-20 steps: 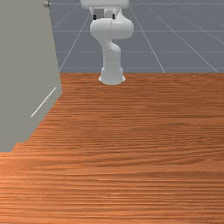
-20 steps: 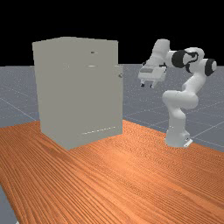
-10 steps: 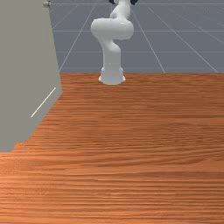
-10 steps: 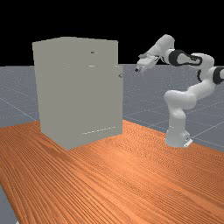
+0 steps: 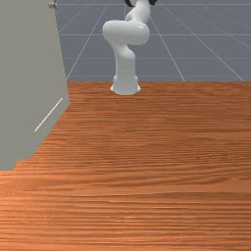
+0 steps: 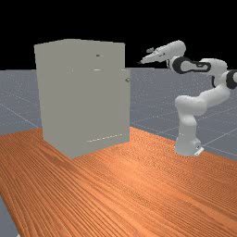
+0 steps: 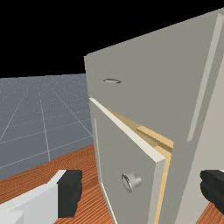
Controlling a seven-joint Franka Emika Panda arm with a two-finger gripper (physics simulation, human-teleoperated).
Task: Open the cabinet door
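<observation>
Jaws wide apart, empty: from the far view's upper right, set the white gripper [image 6: 141, 61] astride the round silvery metal knob [image 7: 133, 181], grip, then arc the flat grey door [image 7: 116, 148] outward.

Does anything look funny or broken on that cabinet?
One thing: the door stands partly open, sticking out from the cabinet instead of lying flat, so light wood shows behind it. Its knob is in place, and I see nothing broken.
</observation>
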